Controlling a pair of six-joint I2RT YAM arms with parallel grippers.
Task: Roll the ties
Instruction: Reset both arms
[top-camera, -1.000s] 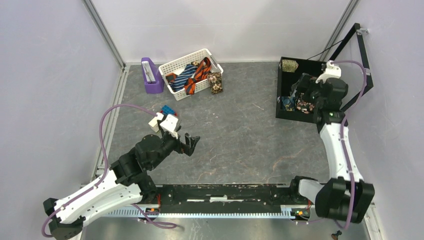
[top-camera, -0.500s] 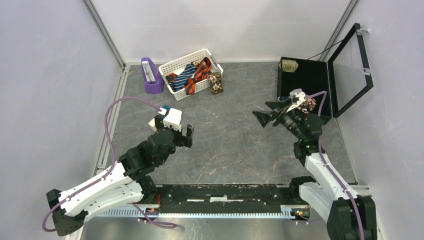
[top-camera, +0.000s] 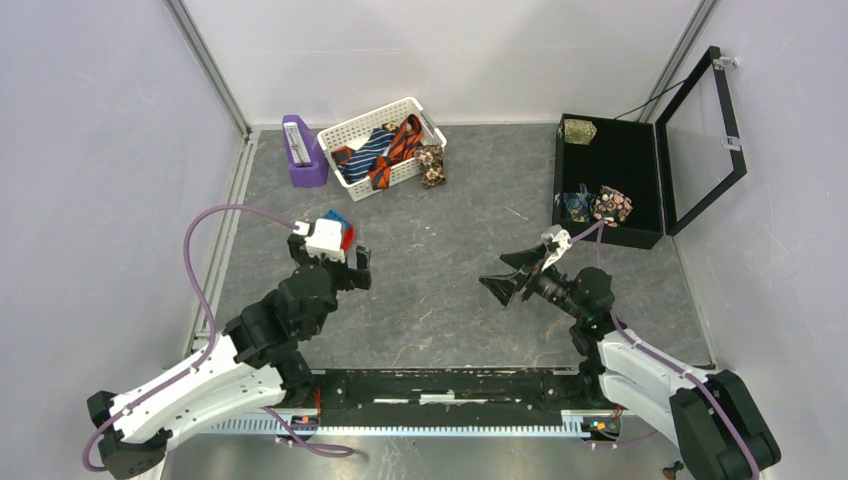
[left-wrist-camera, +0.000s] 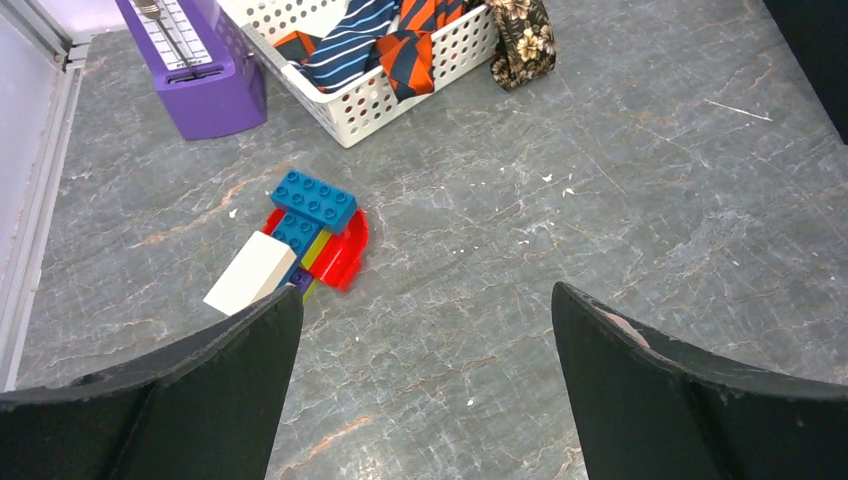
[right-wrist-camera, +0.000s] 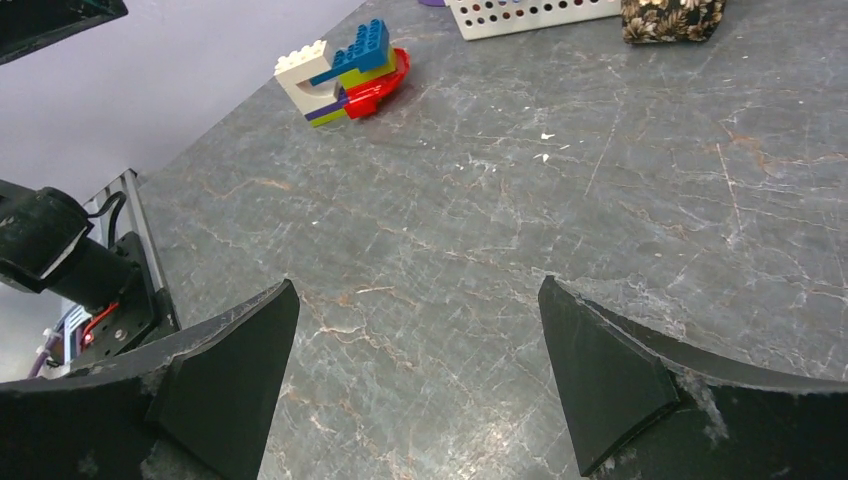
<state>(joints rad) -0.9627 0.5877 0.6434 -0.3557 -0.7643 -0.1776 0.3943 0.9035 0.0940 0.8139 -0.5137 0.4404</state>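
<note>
Several ties lie in a white basket (top-camera: 352, 128) at the back: a navy-white striped one (top-camera: 368, 152), an orange-black striped one (top-camera: 402, 140), and a tan floral one (top-camera: 430, 166) hanging over its right end. Rolled ties sit in the open black case (top-camera: 628, 160): olive-gold (top-camera: 578, 130), teal (top-camera: 574, 206) and dark pink-floral (top-camera: 608, 205). My left gripper (top-camera: 354, 268) is open and empty above the table near the toy blocks. My right gripper (top-camera: 506, 274) is open and empty over the table's middle. The left wrist view shows the basket (left-wrist-camera: 400, 90) and the striped ties (left-wrist-camera: 345, 40).
Red, blue and white toy blocks (left-wrist-camera: 305, 235) lie on the table just ahead of my left gripper; they also show in the right wrist view (right-wrist-camera: 345, 72). A purple box (top-camera: 303, 152) stands left of the basket. The case lid (top-camera: 700, 140) stands open at the right.
My right arm has pulled back from the black case to the table's middle, leaving the dark floral roll in the case. My left gripper has swung back left, toward the blocks.
</note>
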